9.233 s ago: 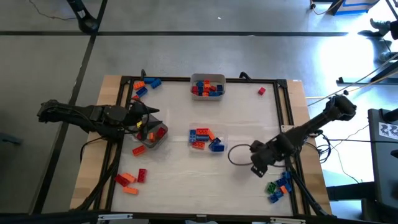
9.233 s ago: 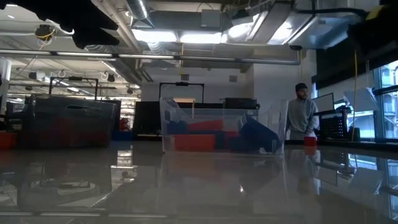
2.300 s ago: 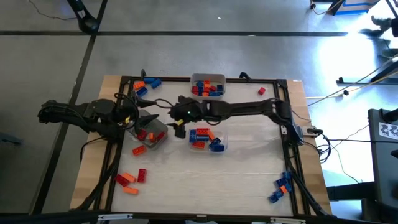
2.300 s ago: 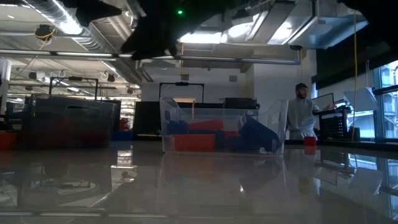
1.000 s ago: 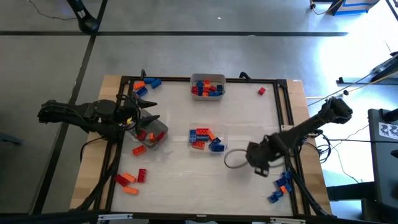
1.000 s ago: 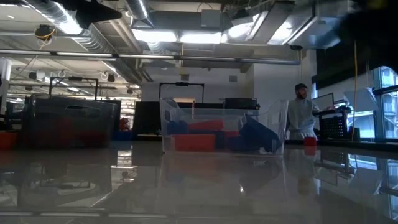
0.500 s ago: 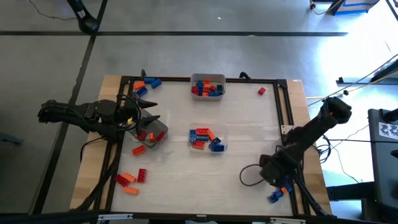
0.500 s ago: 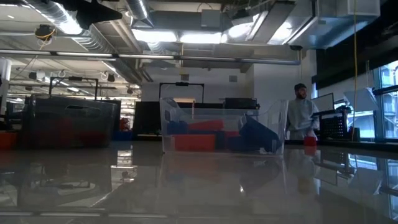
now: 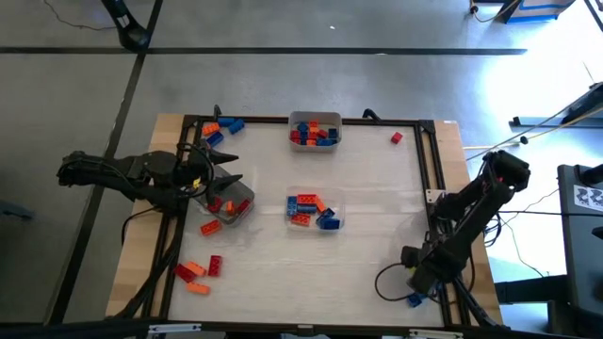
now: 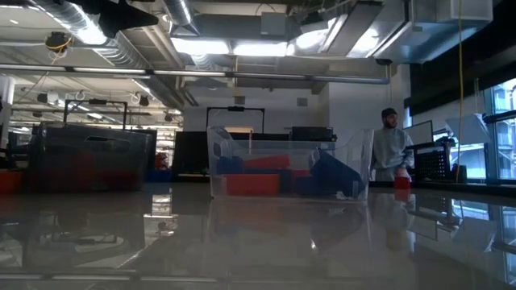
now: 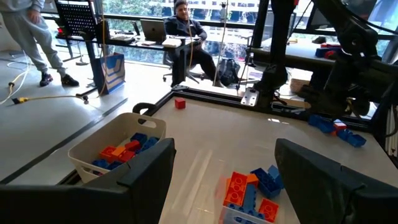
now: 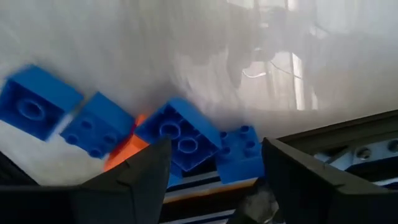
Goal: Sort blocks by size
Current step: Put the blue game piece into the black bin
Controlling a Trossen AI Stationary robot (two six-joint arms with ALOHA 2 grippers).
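The table [image 9: 377, 235] is lying mostly bare across its middle and front, with a dark frame [image 9: 429, 169] running along its edges. Three trays are sitting on it: one [image 9: 315, 130] at the far edge, one [image 9: 314, 210] at the centre, and one [image 9: 232, 202] on the left. The far and centre trays are holding red, orange and blue blocks, the left one only red and orange.

The left gripper [image 9: 226, 169] is hanging just beside the left tray, its fingers standing wide with nothing between them. The right gripper [image 9: 415, 279] is hovering over the front right corner, fingers parted and empty, directly above a loose pile [image 12: 177, 140] of blue and orange blocks lying at mixed angles, some with their hollow undersides showing.

Loose blocks are also lying in the far left corner [image 9: 219, 127] and the front left corner [image 9: 198, 270]. One red block [image 9: 397, 137] is sitting alone near the far right corner.
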